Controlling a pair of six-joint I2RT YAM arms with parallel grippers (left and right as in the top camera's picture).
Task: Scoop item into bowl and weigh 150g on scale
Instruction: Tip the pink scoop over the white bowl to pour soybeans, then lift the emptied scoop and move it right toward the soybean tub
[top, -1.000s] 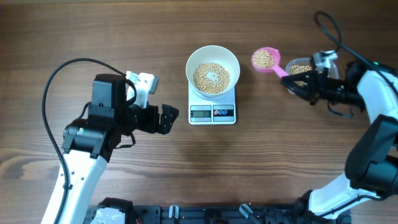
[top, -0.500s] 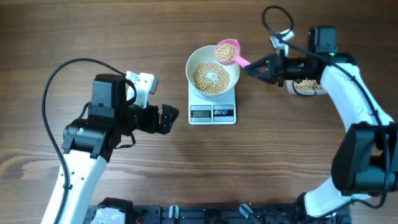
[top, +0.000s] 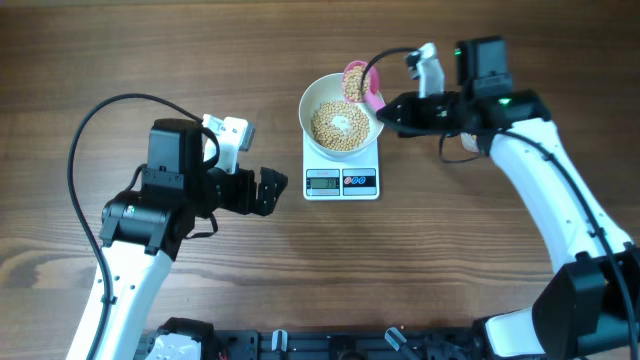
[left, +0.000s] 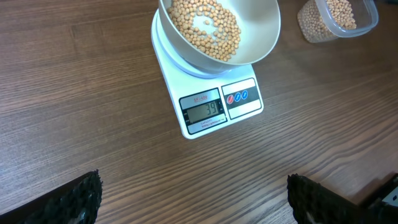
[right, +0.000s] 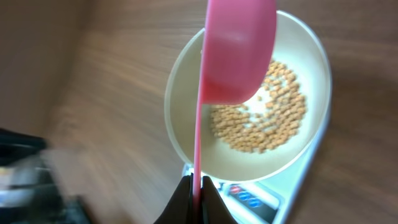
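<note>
While the right claw is clamping shut on the thin handle of the pink scoop, the scoop is hanging tilted on its side over the far rim of the bowl. From overhead, some beans seem to be sitting in it. No bean is showing in mid-air in the wrist view, so I cannot tell whether this load is pouring yet.

The bowl is sitting on the scale, near the middle of the surface. A shallow layer of beans is lying in it, with a bare white patch showing through the middle. The display is lit and seems to be showing a two-digit figure, which I am judging to be well short of the target. So the task is looking partly done, perhaps a quarter or a third of the way.

The tub is standing to the right of the scale with plenty of beans inside, so the supply is not looking like a limit. Several more scoops are probably needed, then smaller ones near the end.

The left claw is hovering wide open and empty, just left of the scale.
</note>
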